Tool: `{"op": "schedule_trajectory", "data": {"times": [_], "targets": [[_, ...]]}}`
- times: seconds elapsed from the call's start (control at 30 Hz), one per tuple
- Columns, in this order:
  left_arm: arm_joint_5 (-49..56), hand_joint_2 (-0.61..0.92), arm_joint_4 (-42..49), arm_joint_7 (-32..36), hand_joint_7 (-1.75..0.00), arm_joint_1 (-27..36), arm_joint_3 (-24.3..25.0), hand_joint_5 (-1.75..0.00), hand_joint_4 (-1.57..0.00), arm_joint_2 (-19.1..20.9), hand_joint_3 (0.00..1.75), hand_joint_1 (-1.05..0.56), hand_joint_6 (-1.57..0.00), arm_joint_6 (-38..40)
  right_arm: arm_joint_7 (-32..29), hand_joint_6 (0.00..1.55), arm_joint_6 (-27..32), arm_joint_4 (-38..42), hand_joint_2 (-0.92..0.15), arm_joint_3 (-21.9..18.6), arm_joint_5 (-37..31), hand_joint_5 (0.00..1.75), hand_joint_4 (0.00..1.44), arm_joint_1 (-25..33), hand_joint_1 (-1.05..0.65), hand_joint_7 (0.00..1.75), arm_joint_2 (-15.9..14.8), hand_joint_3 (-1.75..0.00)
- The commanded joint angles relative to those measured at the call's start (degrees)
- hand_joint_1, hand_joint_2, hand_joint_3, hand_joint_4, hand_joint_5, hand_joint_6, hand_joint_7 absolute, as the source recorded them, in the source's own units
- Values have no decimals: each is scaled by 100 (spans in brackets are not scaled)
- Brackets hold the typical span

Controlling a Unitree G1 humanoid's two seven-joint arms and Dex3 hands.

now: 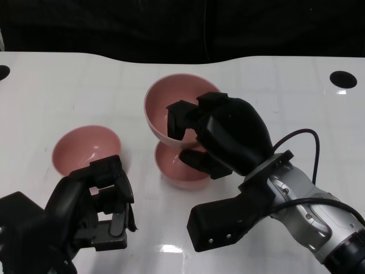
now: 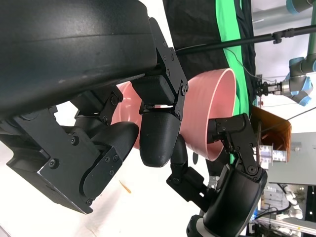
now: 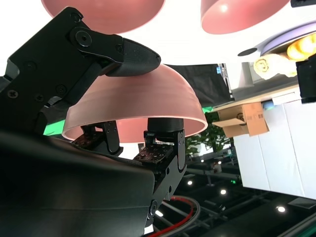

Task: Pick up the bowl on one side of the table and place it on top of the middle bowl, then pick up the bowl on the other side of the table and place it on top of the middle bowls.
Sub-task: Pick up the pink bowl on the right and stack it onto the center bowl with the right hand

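Here, in the head view, a white tabletop point(image 1: 274, 91) is seen with three pink bowls on or above it. The raised bowl point(image 1: 165, 105) is gripped by the right hand point(image 1: 219, 134): some fingers point(image 1: 178, 117) are hooked inside its rim while others are pressed against its outer wall from below. It is held tilted, directly above the middle bowl point(image 1: 179, 165), which rests on the tabletop; whether the two touch cannot be told. The left bowl point(image 1: 85, 147) stands on the tabletop well apart from the pair, just beyond the left hand point(image 1: 94, 205), whose fingers are curled inward with nothing seen between them. Two dark round holes point(image 1: 343, 79) are set near the tabletop's far corners.

In the left wrist view, the left hand point(image 2: 123, 143) fills the near field, its fingers point(image 2: 158, 138) bent in and empty. Behind them the middle bowl point(image 2: 126, 106) is partly hidden, and farther off the raised bowl point(image 2: 217, 113) is seen clamped at its rim by the right hand point(image 2: 232, 163). A green cloth point(image 2: 234, 29) hangs in the background.

In the right wrist view, the raised bowl point(image 3: 138, 106) is shown clamped by the right hand point(image 3: 128, 98), one finger laid over its outer wall and others inside the rim. The other two bowls are seen beyond: the middle bowl point(image 3: 101, 12) and the left bowl point(image 3: 242, 15). A cardboard box point(image 3: 244, 121) is visible in the background.
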Motion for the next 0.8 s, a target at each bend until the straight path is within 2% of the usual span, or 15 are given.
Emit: {"op": "schedule_trajectory", "data": {"times": [0.03,0.2,0.63,0.73,0.77,0.8], "targets": [[46,32,-37,72,-157,4,27,-174,-93,37,159,-6,-89,-68,61,74,-96,224,-36,109,28,175,98,-184,-21,174,50,-121],[42,33,-60,63,-156,22,15,-173,-93,31,157,-7,-90,-55,60,75,-202,776,-32,321,4,175,97,-308,-23,172,126,-121],[40,33,-65,65,-155,24,14,-174,-92,30,156,-7,-90,-49,-11,75,-254,887,-30,347,22,175,97,-355,-23,174,131,-123],[43,35,-155,107,-154,45,-8,-172,-94,18,153,-7,-91,44,-4,73,-101,1298,-33,532,-153,175,95,-373,-25,173,178,-125],[37,35,-177,116,-154,52,-14,-172,-93,15,153,-7,-91,68,27,72,-54,1468,-39,597,-201,175,93,-383,-25,171,189,-111],[32,35,-191,122,-154,57,-19,-172,-93,16,154,-7,-91,84,70,70,-18,1574,-43,643,-231,175,93,-394,-25,173,191,-105]]}}
